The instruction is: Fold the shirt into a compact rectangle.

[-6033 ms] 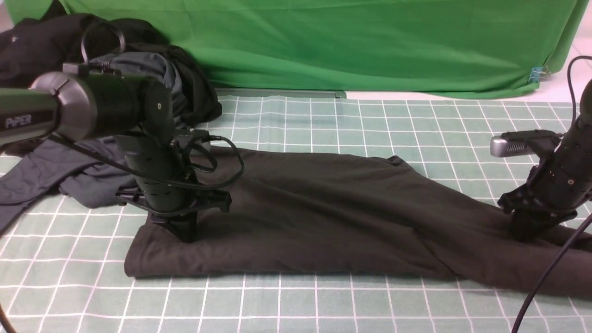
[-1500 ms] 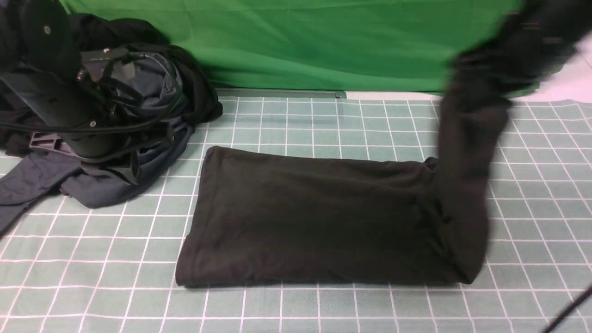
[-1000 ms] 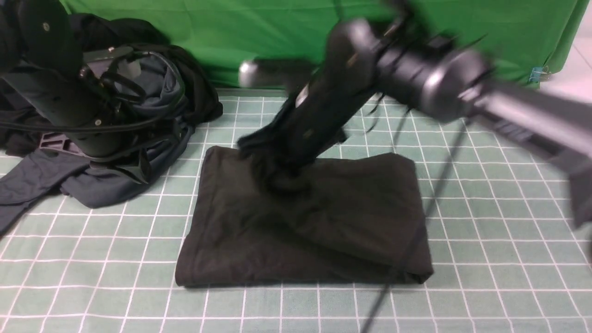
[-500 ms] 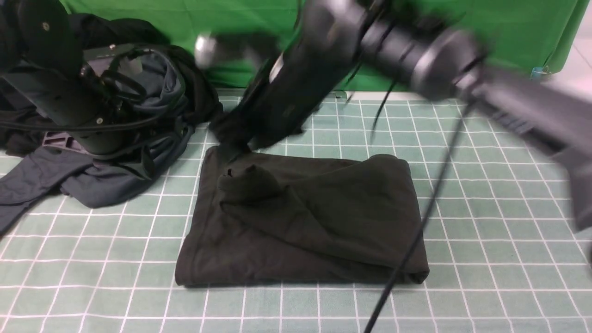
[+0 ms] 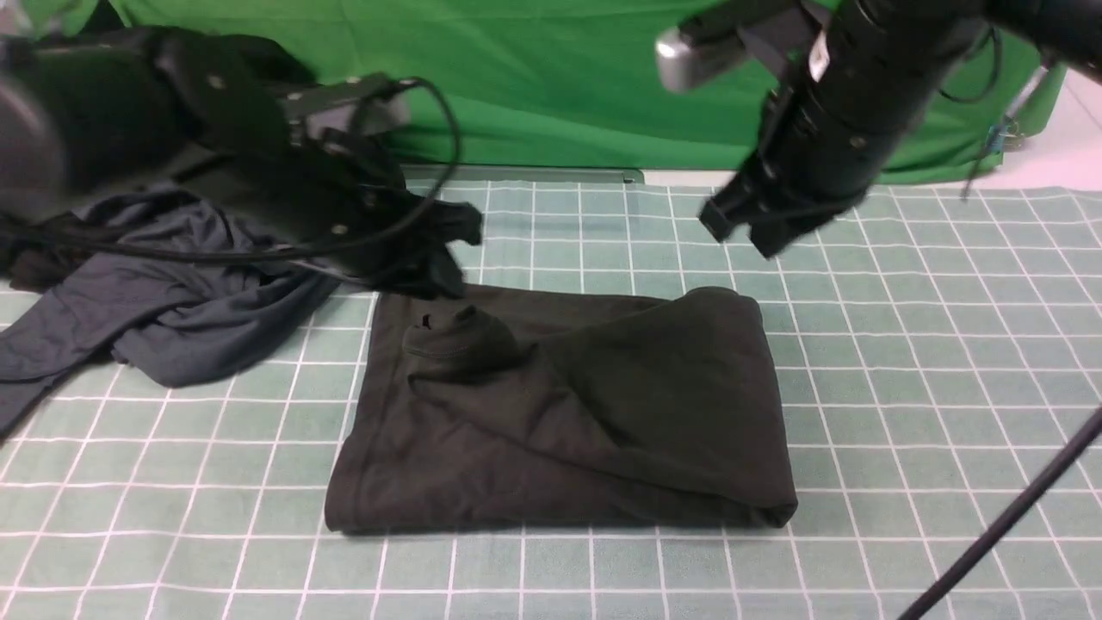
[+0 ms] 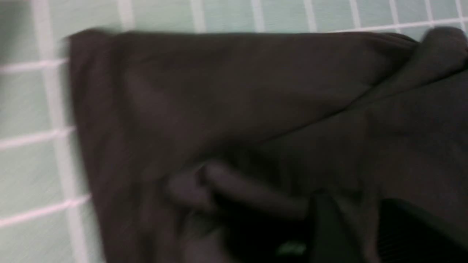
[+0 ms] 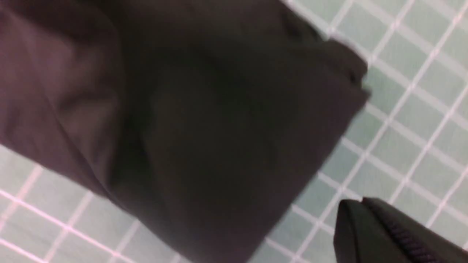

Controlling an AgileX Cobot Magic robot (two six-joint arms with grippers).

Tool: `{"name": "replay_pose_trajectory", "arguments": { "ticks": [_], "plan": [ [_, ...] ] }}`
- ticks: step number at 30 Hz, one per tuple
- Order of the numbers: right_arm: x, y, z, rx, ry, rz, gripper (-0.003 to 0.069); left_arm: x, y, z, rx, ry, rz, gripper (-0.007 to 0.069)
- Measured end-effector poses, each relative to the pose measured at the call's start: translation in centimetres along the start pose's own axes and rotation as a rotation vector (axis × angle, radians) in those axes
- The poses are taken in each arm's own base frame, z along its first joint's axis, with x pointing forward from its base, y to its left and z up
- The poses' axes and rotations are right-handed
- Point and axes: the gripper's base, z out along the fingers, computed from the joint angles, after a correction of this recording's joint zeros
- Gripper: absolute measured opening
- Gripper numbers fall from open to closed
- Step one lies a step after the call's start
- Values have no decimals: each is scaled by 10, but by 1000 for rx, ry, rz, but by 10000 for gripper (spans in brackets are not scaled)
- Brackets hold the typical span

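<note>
The shirt [image 5: 560,413] lies about mid-way between the left and right edges of the gridded mat [image 5: 904,387], doubled into a rough rectangle. It looks like the last stage of the fold: the layers are stacked, but the top one is skewed. Its edge runs diagonally from a bunched peak [image 5: 461,340] near the shirt's far-left corner down toward the near-right corner, leaving a strip of the lower layer bare along the left side and near edge.

The left gripper [image 5: 439,254] hangs just over the shirt's far-left corner. Its jaws are blurred in both the front and the left wrist view, but it is slightly spread. The right gripper [image 5: 745,232] is raised above the mat's far-right part, clear of the cloth and carrying nothing; its jaws are shut.

The next move probably calls for flattening that peak and drawing the top layer square to the lower one's left edge, without dragging the stack.

The shirt's long axis runs left to right, roughly parallel with the mat's near edge. The rounded fold faces the right edge and the stitched open edge the left. Neck and print are hidden. A slate-grey garment [image 5: 172,319] lies near the left edge.
</note>
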Motion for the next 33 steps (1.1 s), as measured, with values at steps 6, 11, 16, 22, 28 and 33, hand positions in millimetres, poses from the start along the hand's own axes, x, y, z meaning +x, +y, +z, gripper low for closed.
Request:
{"name": "replay_pose_trajectory", "arguments": {
  "ticks": [6, 11, 16, 22, 28, 33],
  "plan": [
    [8, -10, 9, 10, 32, 21, -3, -2, -13, 19, 24, 32, 32, 492],
    [7, -10, 8, 10, 13, 21, -3, 5, -6, 28, -20, 104, 32, 545],
    [5, -10, 8, 11, -1, 21, -3, 8, -3, 27, -58, 148, 60, 503],
    [5, -10, 8, 12, -10, 21, -3, 11, 2, 26, -105, 190, 107, 285],
    [5, -10, 8, 12, -10, 21, -1, 20, 9, 20, -175, 326, 174, 26],
    [5, -10, 8, 12, -10, 21, 0, 27, 10, 14, -187, 417, 177, 24]
  ]
}}
